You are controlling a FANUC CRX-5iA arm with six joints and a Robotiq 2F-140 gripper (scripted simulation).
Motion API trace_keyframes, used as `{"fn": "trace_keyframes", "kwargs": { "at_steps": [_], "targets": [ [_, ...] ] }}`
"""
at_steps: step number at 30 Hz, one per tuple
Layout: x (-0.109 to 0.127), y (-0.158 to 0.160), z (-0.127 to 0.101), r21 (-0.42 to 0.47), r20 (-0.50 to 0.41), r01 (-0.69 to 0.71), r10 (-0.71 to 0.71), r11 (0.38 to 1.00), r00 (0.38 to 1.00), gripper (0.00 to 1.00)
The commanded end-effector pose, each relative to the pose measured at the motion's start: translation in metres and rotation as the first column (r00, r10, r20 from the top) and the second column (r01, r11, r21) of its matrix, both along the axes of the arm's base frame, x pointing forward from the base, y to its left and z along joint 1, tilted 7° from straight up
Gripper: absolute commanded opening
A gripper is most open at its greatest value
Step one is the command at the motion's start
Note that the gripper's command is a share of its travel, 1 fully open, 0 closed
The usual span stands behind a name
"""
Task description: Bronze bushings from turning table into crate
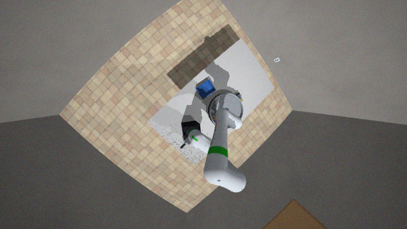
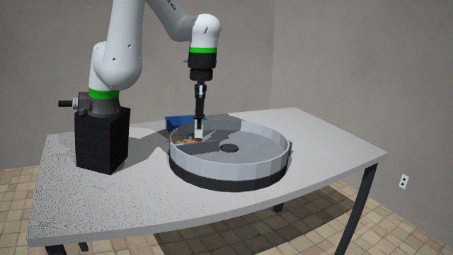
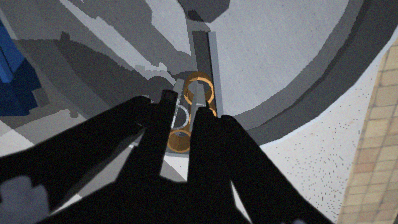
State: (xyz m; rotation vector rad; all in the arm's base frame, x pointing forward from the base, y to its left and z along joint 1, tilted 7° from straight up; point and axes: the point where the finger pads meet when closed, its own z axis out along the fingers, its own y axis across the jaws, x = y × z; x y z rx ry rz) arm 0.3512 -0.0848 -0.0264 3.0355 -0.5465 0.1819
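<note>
In the exterior view, the near side of the pale table (image 1: 251,70) (image 2: 141,198) leads up to the turning table (image 1: 240,111) (image 2: 230,170) (image 3: 305,107), a round, walled tray on a dark base. A straight divider (image 2: 203,146) (image 3: 216,70) runs from its left wall toward the hub (image 2: 228,148) (image 3: 205,7). Just beyond it, in the left part of the tray, sit bronze bushings (image 2: 187,142) (image 3: 212,91) and, among them, a steel bushing (image 3: 187,118).

The gripper (image 2: 199,134) (image 3: 188,92) points straight down over this cluster, its fingertips low inside the wall. Its fingers stand close together with a narrow gap, pinching nothing.

The arm (image 1: 219,159) (image 2: 125,39) rises from a black pedestal (image 1: 187,125) (image 2: 92,142) at left, its forearm sloping down to the right before the wrist (image 2: 205,32) turns vertical. From above, the arm hides the gripper.

Farther back, behind the tray's left side, the blue crate (image 1: 205,88) (image 2: 173,122) (image 3: 12,65) rests on the table, apart from the fingers.
</note>
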Motion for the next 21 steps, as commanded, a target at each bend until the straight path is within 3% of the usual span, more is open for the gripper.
{"fn": "trace_keyframes", "kwargs": {
  "at_steps": [1, 21],
  "targets": [
    [0.0002, 0.0000, 0.0001, 0.000, 0.000, 0.000, 0.000, 1.000, 1.000, 0.10],
    [0.0007, -0.0004, -0.0048, 0.000, 0.000, 0.000, 0.000, 1.000, 1.000, 0.10]
  ]
}}
